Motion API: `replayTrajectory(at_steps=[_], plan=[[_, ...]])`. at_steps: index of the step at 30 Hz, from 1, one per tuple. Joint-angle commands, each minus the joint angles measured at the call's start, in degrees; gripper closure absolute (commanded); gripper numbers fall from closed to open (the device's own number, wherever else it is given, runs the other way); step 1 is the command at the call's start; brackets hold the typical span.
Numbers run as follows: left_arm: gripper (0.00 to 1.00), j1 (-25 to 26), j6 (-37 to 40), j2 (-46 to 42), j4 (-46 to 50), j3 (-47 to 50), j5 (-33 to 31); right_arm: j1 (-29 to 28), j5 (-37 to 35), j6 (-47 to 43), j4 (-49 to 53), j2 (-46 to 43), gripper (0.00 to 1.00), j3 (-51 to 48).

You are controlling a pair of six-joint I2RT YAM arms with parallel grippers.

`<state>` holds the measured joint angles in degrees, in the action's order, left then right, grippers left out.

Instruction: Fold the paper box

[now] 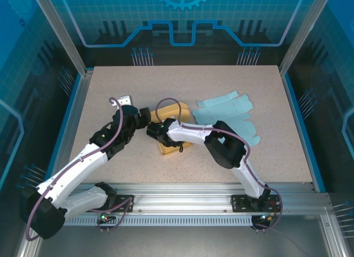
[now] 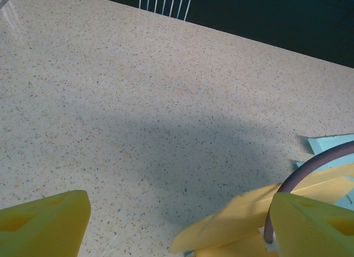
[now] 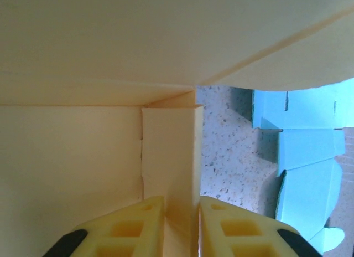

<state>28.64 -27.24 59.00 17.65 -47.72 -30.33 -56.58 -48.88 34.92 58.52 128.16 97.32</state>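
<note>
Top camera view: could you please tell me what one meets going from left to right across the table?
left gripper → yellow box → blue sheets

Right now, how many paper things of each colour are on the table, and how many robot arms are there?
Yellow paper box: 1
Blue paper pile: 1 (flat sheets overlap, so I cannot count them singly)
Robot arms: 2, the left arm and the right arm
Total: 4
</note>
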Motion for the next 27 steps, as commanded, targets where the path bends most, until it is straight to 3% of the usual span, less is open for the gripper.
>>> replayTrajectory(at_steps=[1, 7, 15, 21, 27], plan=[[0.14, -0.4, 3.1, 0.2, -1.0, -0.8, 0.8, -0.6, 1.9, -0.6, 2.0, -2.8, 0.69, 3.3], [0.14, -1.3, 8.4, -0.5, -0.7, -1.8, 3.2, -0.5, 2.5, -1.8, 1.1, -6.6, 0.54, 4.2], [0.14, -8.4, 22.7, -4.6, 4.4, -3.1, 22.4, 2.8, 7.6, -8.2, -6.4, -20.9, 0.48, -4.4], [0.17, -9.7, 22.5, -3.4, 10.1, -3.1, 27.1, 11.3, 26.5, -19.6, -19.7, -35.4, 0.38, -15.9], [0.24, -9.7, 17.7, -3.2, 4.8, 4.5, 29.8, 20.9, 47.8, -29.3, -26.3, -37.6, 0.3, -20.7]])
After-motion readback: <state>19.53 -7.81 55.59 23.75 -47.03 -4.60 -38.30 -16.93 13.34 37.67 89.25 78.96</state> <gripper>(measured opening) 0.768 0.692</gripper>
